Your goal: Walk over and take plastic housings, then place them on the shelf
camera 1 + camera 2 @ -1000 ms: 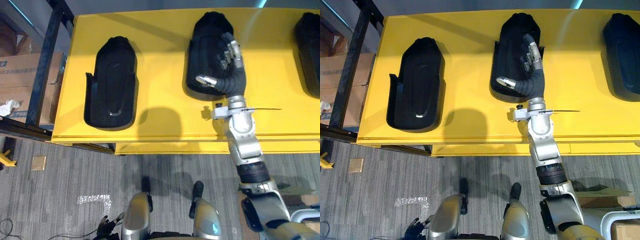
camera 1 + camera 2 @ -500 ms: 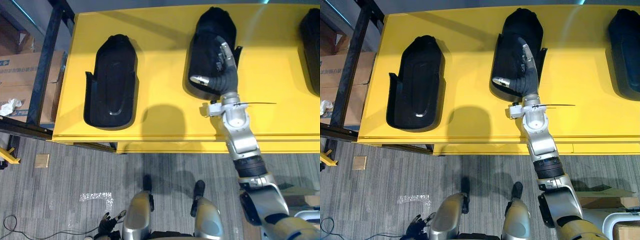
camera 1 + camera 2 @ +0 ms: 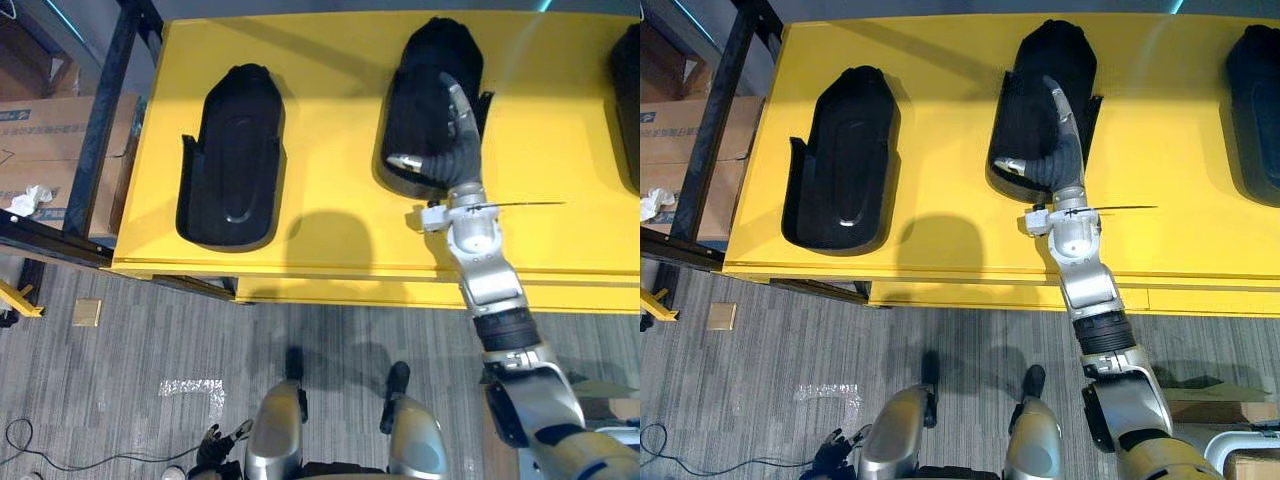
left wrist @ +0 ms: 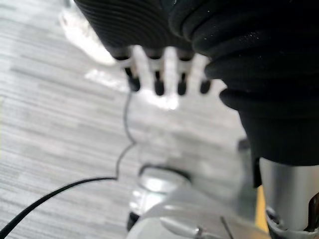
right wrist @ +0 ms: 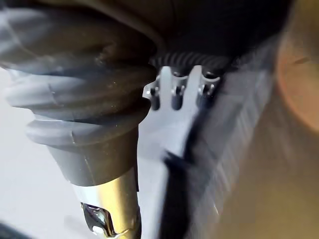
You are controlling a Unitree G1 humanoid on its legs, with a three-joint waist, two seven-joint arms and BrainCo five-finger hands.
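**Right eye view: hand flat on mid housing, no grip**

You've got 3 black housings lying on the yellow top [image 3: 940, 120]: left housing [image 3: 840, 160], middle housing [image 3: 1025, 100], and right housing [image 3: 1255, 100] at the view's edge, all well apart. Your right hand [image 3: 1052, 160] lies along the middle housing. Its fingers are straight and the thumb is splayed to the side, curled round nothing, so there's no grasp. Your left hand [image 4: 171, 67] hangs low over the grey carpet [image 3: 150, 330], fingers relaxed & loose, holding nothing.

Progress, my read: the walk-over looks done. The take and the placing may be done too, but I can't tell whether the yellow top is the pickup spot or the shelf itself, so treat that as approx.

Materials:
- **Housings:** matte black moulded plastic. They're long shells, rounded at the far end and squarer at the near end, w/ small side tabs. The left one lies hollow side up w/ a faint gloss inside.
- **Yellow top:** smooth, flat and hard, w/ a front lip. I'd expect the shells to slide on it rather than stick.
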